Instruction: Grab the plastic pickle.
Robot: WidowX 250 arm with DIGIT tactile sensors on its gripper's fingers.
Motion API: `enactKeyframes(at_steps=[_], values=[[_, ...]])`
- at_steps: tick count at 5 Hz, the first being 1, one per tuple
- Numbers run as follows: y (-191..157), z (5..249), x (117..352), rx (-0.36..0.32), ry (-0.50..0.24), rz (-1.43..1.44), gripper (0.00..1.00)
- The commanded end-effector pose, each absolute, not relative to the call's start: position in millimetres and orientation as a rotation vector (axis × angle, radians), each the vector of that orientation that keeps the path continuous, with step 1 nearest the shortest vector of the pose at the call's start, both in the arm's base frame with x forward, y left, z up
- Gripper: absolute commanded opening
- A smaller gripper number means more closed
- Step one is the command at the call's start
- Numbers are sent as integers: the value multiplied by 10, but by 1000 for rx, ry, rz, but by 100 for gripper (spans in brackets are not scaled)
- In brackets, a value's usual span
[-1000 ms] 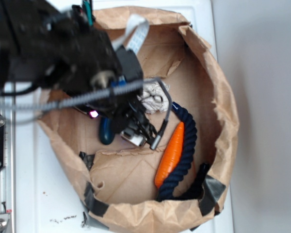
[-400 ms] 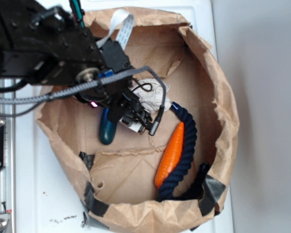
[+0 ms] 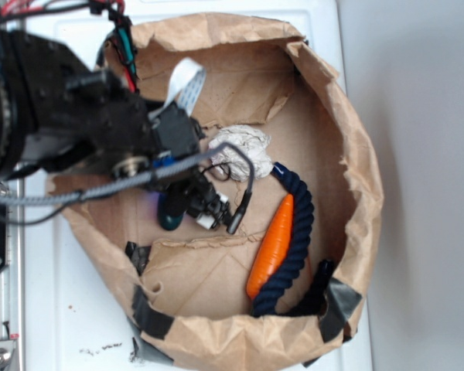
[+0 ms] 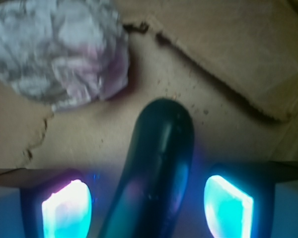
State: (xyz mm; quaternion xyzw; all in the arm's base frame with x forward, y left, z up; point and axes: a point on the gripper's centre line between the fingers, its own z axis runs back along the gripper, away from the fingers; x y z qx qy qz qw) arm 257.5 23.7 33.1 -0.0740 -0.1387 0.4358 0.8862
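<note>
End effector spread open — plastic pickle lying between its glowing pads.

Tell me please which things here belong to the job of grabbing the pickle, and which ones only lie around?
For the job:
- pickle, dark green, lying between the open fingers
- gripper

Only lying around:
- carrot, orange
- rope, dark navy, curved beside the carrot
- crumpled white paper
- paper bag holding everything
</note>
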Motion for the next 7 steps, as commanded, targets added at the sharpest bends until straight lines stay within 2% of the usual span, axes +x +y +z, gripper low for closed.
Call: enactKeyframes(at_steps=[1,2,3,4,5,6,7], values=[[117,309,2502,-157,-317,863,100],[111,311,2516,-141,-308,875,0],[136,346,2523,-134,-337,873,0],[149,420,2460,-83,-468,910,0],[183,488,2431,-70,-522,925,0],[273,727,2467,-78,-521,929,0],[338,1149,2543,-86,-492,892,0]])
